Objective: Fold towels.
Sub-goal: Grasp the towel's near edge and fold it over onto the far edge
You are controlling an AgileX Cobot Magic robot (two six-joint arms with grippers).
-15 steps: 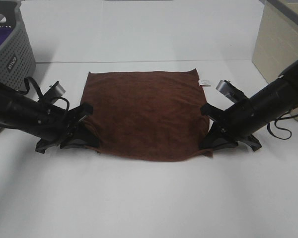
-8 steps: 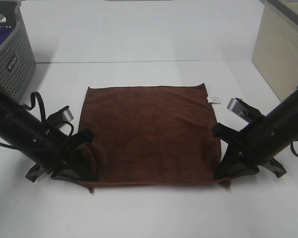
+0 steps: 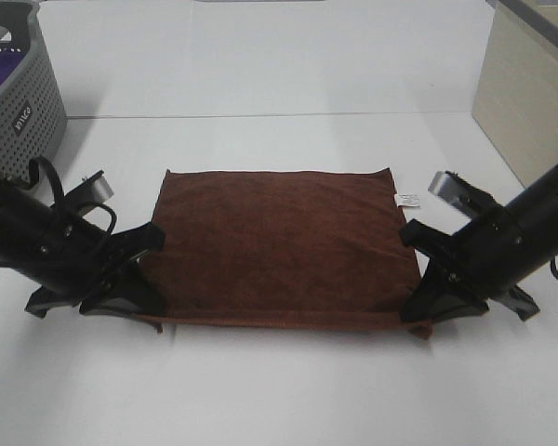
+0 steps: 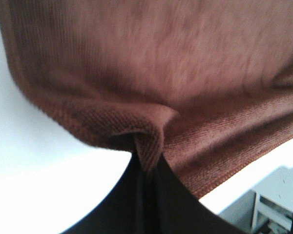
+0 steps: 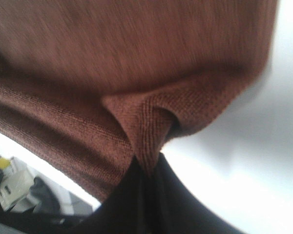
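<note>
Towel (image 3: 279,246) dragged nearer | left pincer (image 3: 151,302), right pincer (image 3: 417,311) clamped on its near corners

We are looking at what seems a robotics lab bench: a black left arm (image 3: 37,246) and right arm (image 3: 521,232) are reaching over a bare white table (image 3: 279,74) with a brown towel (image 3: 279,246) lying between them, while a grey perforated basket (image 3: 28,102) and a beige panel (image 3: 525,88) are standing at its edges.
</note>
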